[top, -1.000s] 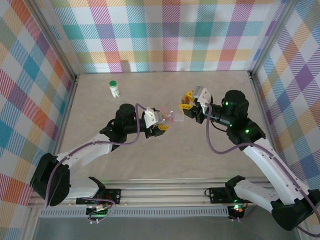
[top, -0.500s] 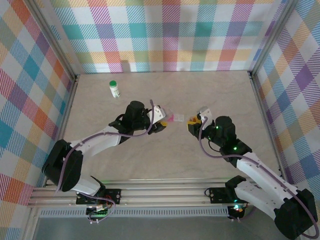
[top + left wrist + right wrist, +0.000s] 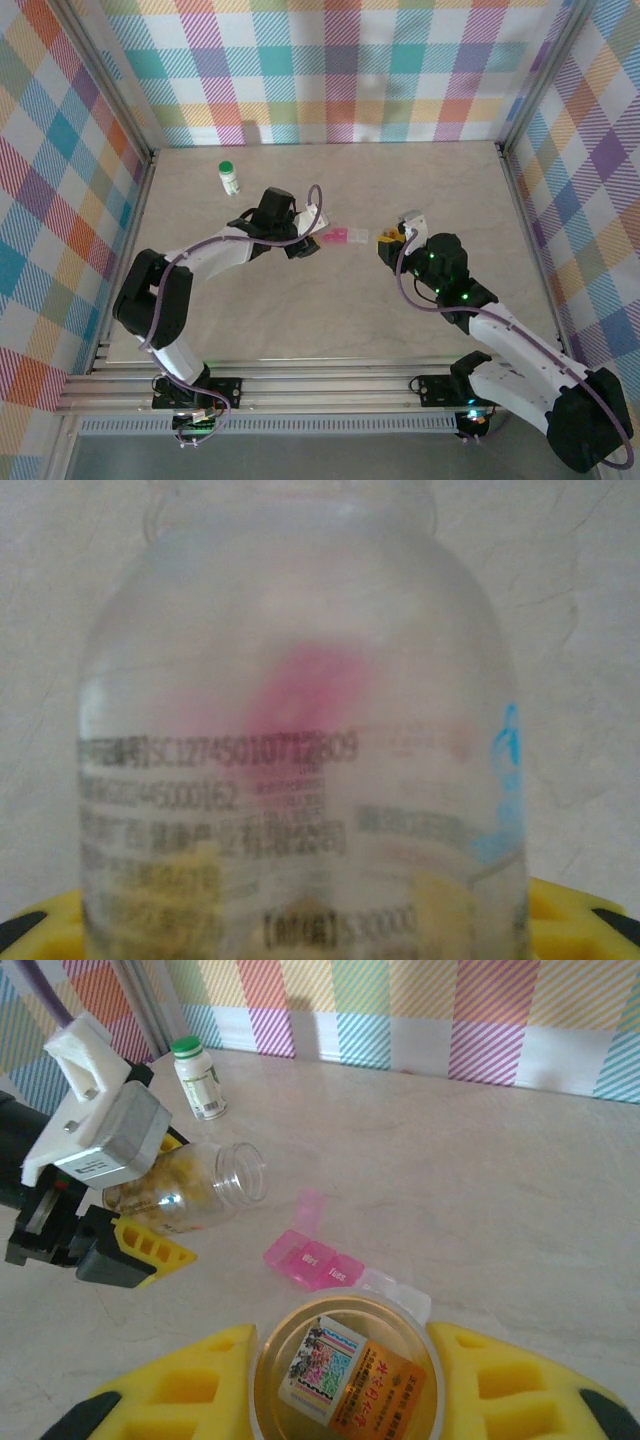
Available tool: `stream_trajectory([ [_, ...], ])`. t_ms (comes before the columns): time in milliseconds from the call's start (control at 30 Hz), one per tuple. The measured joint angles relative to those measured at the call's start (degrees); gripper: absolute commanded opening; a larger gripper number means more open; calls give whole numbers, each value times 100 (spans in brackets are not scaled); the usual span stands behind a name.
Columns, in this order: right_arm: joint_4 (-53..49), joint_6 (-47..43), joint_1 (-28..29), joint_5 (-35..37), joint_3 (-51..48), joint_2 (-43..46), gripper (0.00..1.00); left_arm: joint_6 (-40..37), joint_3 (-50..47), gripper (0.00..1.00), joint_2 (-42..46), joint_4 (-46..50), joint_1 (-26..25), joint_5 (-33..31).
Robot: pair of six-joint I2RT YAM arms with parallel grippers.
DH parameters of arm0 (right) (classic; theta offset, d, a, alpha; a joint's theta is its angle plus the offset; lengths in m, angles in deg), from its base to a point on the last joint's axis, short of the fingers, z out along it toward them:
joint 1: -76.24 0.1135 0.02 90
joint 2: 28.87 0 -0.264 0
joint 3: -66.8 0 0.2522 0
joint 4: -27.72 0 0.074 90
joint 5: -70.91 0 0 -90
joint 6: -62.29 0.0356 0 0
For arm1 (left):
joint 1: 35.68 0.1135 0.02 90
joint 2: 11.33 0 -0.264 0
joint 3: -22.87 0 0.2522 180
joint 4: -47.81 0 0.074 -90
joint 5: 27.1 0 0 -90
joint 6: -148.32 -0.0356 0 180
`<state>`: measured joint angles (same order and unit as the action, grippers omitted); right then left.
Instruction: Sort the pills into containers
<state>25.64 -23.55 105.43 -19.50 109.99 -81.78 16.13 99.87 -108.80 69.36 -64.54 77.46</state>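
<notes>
My left gripper (image 3: 305,243) is shut on a clear uncapped bottle (image 3: 195,1188) that lies on its side with yellowish pills (image 3: 160,1195) inside. Its mouth points at the pink pill box (image 3: 340,236), a short gap away. The pill box (image 3: 318,1262) lies flat on the table with one lid flipped up. In the left wrist view the bottle (image 3: 300,780) is seen from close up, with the pink box blurred behind the glass. My right gripper (image 3: 345,1370) is shut on a round pale-rimmed cap (image 3: 345,1375), just right of the pill box. The right gripper (image 3: 388,240) hangs fairly high.
A small white bottle with a green cap (image 3: 230,178) stands upright at the back left, also seen as a white bottle (image 3: 200,1078) in the right wrist view. Checked walls close in the beige table (image 3: 450,190) on three sides.
The left arm has stretched out and swung its bottle back and left, beside the pill box. The right gripper came down and nearer with the cap, then held still.
</notes>
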Motion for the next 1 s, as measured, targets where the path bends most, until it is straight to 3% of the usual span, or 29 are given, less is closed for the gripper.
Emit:
stream_trajectory([
  [367, 103, 118, 0, 0, -50, -63, 0, -743, 1191, 0, -1161, 1357, 210, -330],
  [1000, 116, 144, 0, -24, -50, -179, 0, -1397, 2173, 0, -1862, 2647, 271, -828],
])
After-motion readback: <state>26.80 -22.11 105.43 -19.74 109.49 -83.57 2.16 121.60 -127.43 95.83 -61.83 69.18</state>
